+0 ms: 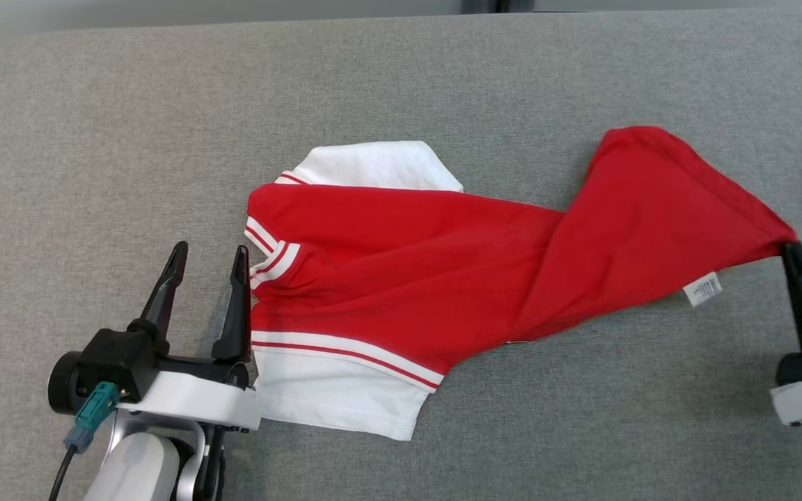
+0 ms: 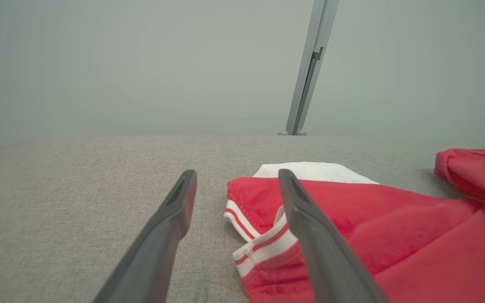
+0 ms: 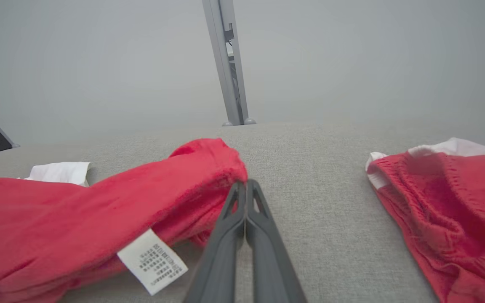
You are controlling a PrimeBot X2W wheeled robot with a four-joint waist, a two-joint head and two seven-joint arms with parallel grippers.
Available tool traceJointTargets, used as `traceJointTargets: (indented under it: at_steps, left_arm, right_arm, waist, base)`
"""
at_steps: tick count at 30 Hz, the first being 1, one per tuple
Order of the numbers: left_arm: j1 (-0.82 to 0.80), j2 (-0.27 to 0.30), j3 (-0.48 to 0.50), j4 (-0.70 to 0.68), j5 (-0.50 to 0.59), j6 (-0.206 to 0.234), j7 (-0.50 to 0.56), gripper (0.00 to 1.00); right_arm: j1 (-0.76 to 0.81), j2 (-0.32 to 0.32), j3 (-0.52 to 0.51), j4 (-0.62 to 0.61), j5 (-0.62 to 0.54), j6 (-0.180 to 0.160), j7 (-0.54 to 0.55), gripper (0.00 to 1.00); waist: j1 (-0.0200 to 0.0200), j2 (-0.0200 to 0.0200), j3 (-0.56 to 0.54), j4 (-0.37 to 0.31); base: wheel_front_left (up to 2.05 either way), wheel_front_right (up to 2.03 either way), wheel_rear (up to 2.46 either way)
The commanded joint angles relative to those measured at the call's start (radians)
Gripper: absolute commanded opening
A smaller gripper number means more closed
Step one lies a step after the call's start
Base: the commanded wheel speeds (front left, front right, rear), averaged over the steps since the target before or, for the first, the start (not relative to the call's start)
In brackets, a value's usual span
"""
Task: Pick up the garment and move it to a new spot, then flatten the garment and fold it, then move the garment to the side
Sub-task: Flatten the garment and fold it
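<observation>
Grip: my right gripper point(image 1: 789, 248) pinches a corner of the red garment point(image 1: 408, 264). Left gripper point(image 1: 210, 248) gapes wide beside it, empty.

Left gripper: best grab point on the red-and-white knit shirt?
Probably the striped trim edge of the red-and-white knit shirt, from the robot's left: it bunches up facing the open left gripper, opposite the corner the right gripper pinches.

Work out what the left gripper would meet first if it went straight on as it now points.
Likely the striped collar of the garment, brushed by the left gripper's nearer finger; the other faces bare grey surface. Height is unclear.
</observation>
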Motion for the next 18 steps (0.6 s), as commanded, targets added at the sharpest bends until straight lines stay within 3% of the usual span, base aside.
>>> traceJointTargets:
  at_steps: [1, 6, 16, 17, 18]
  left_arm:
    - [0.007, 0.006, 0.006, -0.004, -0.001, 0.007, 0.001, 1.00]
    - [0.009, 0.012, 0.006, -0.013, -0.005, 0.010, 0.002, 1.00]
    - [-0.012, 0.008, -0.010, -0.008, -0.009, 0.002, 0.002, 1.00]
    - [-0.012, 0.009, -0.010, -0.006, -0.009, 0.003, 0.002, 1.00]
    - [-0.010, 0.010, -0.008, -0.006, -0.010, 0.004, 0.001, 1.00]
  right_arm:
    - [0.022, -0.004, -0.023, -0.024, -0.007, 0.000, 0.009, 0.00]
    - [0.078, 0.019, -0.083, -0.062, -0.005, 0.000, 0.069, 0.00]
    - [0.064, 0.047, -0.004, 0.050, 0.055, 0.000, 0.099, 0.00]
    - [0.061, 0.048, 0.002, 0.060, 0.058, 0.000, 0.092, 0.11]
    - [0.057, 0.047, 0.009, 0.069, 0.061, 0.000, 0.088, 0.42]
  waist:
    - [0.0000, 0.0000, 0.000, -0.003]
    - [0.0000, 0.0000, 0.006, -0.007]
    - [0.0000, 0.0000, 0.018, 0.006]
    - [0.0000, 0.0000, 0.018, 0.006]
    - [0.0000, 0.0000, 0.016, 0.006]
  base:
    - [0.00, 0.00, 0.00]
    - [0.00, 0.00, 0.00]
    - [0.00, 0.00, 0.00]
    - [0.00, 0.00, 0.00]
    - [0.00, 0.00, 0.00]
